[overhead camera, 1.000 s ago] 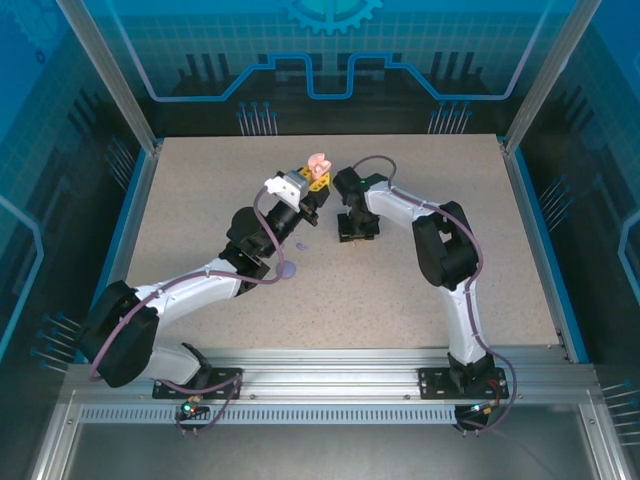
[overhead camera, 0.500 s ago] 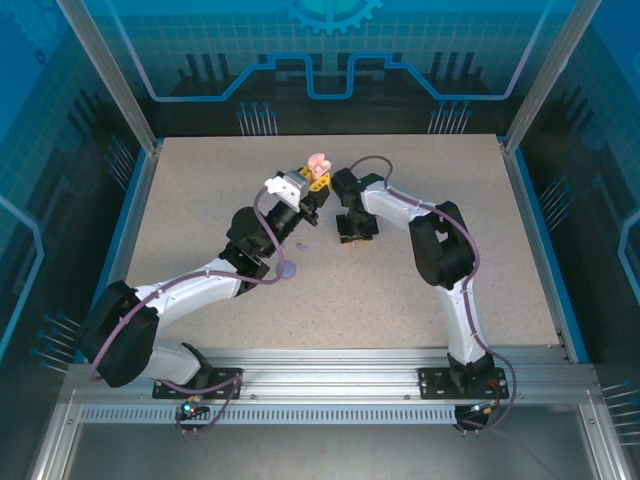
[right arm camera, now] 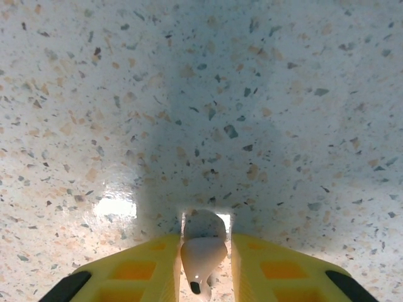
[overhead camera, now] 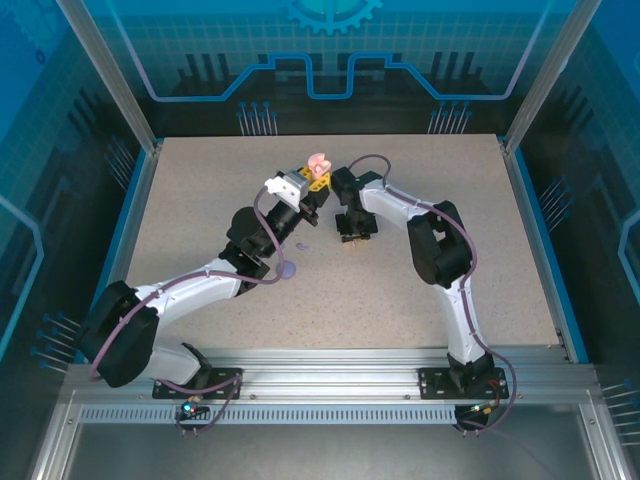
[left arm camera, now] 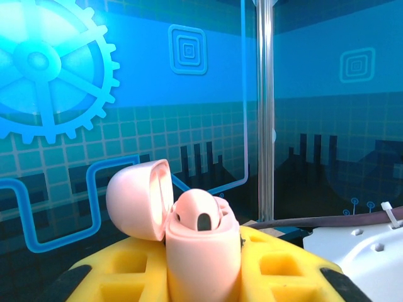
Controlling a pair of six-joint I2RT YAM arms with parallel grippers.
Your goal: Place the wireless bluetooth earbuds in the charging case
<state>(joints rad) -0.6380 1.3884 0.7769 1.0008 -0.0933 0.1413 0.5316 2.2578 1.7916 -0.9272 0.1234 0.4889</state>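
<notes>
My left gripper (overhead camera: 318, 175) is raised over the back middle of the table and shut on the pink charging case (left arm camera: 201, 264), held upright between yellow fingers (left arm camera: 286, 267). The case lid (left arm camera: 135, 198) hangs open to the left, and one pink earbud (left arm camera: 198, 211) sits in the case. My right gripper (overhead camera: 352, 236) points down at the table just right of the left one. A second pink earbud (right arm camera: 203, 251) lies on the table between the right gripper's (right arm camera: 203, 267) yellow fingers (right arm camera: 138, 270). The left pad touches the earbud and a sliver of gap shows on the right.
A round lilac case (overhead camera: 288, 268) lies on the speckled table (overhead camera: 450, 180) beside the left forearm, with a tiny lilac piece (overhead camera: 303, 245) just behind it. Blue walls and metal posts (overhead camera: 130, 100) ring the table.
The right gripper's jaws have narrowed round the earbud on the table, and its arm has drifted slightly left. The left arm and the case have stayed still.
</notes>
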